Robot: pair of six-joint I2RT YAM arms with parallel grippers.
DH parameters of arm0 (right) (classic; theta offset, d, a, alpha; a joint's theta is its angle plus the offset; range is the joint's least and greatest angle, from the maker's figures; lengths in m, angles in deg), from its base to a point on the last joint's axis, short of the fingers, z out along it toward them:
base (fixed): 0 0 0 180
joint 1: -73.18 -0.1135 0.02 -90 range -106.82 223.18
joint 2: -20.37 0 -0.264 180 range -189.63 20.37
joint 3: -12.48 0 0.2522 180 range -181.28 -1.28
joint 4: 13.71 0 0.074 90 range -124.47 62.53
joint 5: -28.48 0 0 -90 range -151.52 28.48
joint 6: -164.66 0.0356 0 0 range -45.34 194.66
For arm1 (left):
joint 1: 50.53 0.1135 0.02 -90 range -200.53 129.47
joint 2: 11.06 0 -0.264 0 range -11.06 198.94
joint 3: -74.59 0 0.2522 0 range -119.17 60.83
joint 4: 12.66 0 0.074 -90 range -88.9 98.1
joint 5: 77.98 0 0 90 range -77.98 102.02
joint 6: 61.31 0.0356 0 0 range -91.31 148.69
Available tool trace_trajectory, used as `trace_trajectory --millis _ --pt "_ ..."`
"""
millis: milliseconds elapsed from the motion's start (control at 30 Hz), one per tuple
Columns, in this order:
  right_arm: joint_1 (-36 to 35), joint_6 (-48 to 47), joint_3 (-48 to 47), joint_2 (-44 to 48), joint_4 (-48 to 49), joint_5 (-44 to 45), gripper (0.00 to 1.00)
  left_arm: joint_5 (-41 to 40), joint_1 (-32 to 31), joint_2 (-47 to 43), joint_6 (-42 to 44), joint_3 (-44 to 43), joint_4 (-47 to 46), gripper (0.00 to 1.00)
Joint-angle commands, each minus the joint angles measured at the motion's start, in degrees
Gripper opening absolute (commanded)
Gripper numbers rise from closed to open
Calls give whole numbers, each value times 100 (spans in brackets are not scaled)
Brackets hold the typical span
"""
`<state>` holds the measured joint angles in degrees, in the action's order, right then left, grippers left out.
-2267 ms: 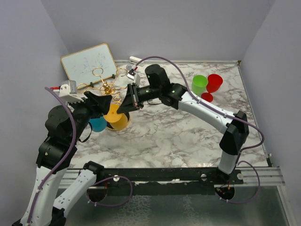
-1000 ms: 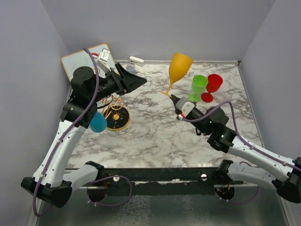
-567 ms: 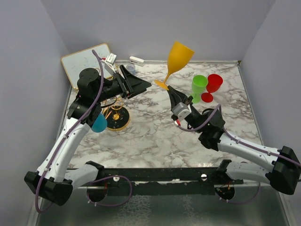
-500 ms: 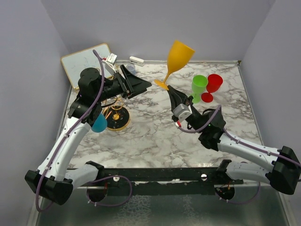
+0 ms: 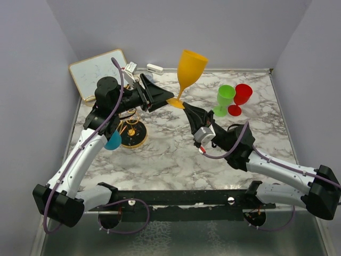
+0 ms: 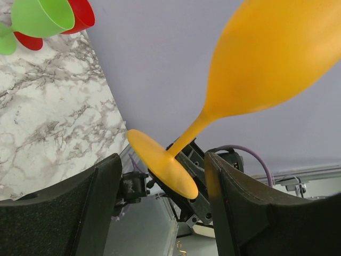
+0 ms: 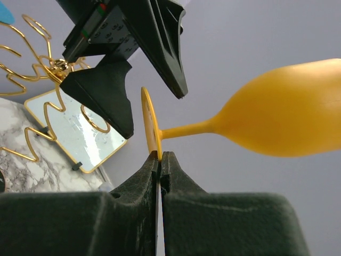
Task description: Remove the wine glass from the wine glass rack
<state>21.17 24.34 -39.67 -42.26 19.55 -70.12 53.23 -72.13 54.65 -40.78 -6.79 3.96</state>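
An orange wine glass (image 5: pixel 189 65) is held up in the air over the middle of the table, bowl upward. My right gripper (image 5: pixel 184 106) is shut on the rim of its round foot (image 7: pixel 150 129). My left gripper (image 5: pixel 166 101) is open, its fingers (image 6: pixel 101 213) on either side of the same foot (image 6: pixel 162 162) without touching it. The gold wire rack (image 5: pixel 129 118) stands on its round dark base at the left of the table, behind the left arm. A blue glass (image 5: pixel 112 140) hangs on its near left arm.
A green glass (image 5: pixel 225 97) and a red glass (image 5: pixel 241 96) stand at the back right of the marble table (image 5: pixel 176 149). A white board (image 5: pixel 96 72) leans in the back left corner, with a small white object (image 5: pixel 155 68) beside it at the back wall.
My right gripper has carried the orange glass from the rack, out to the right, then back left toward the centre. My left arm has swung to the right until its open fingers straddle the glass's foot.
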Motion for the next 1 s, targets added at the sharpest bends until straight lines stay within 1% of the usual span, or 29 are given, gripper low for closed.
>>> trace_trajectory --millis 0,100,200,300,367,400,467,500,533,600,667,733,833,967 --pt "-79 -193 -168 -83 -31 -260 1 257 3 -37 -259 135 -574 61" --pt "-99 -280 -139 -149 20 -158 1 298 7 -99 -362 219 -761 49" --pt "-128 -325 -142 -202 43 -161 1 375 1 -100 -444 301 -883 43" --pt "-188 -454 -189 -291 48 -86 1 485 -2 -86 -633 432 -1170 40" --pt "-224 -497 -218 -338 41 -56 1 521 -2 -92 -655 486 -1240 35" --pt "-249 -508 -226 -347 21 -50 1 524 -2 -98 -644 505 -1237 31" --pt "-278 -461 -228 -343 0 -3 1 518 -4 -131 -583 521 -1205 16" --pt "-281 -411 -223 -327 -5 29 1 500 -4 -168 -517 510 -1128 6" --pt "-283 -336 -203 -296 -13 71 2 444 -2 -203 -398 476 -957 0" --pt "-284 -176 -149 -207 -56 174 7 236 -4 -303 -21 310 -460 0" --pt "-287 46 -103 -82 -176 283 19 -136 -2 -436 456 70 142 0" --pt "-284 271 -20 125 -347 359 26 -622 -5 -620 871 -143 639 0" --pt "-280 629 158 463 -635 418 31 -1483 -2 -1018 1393 -363 1216 0" --pt "-284 1229 313 914 -1108 699 35 -2625 -2 -1727 1980 -406 1616 0"
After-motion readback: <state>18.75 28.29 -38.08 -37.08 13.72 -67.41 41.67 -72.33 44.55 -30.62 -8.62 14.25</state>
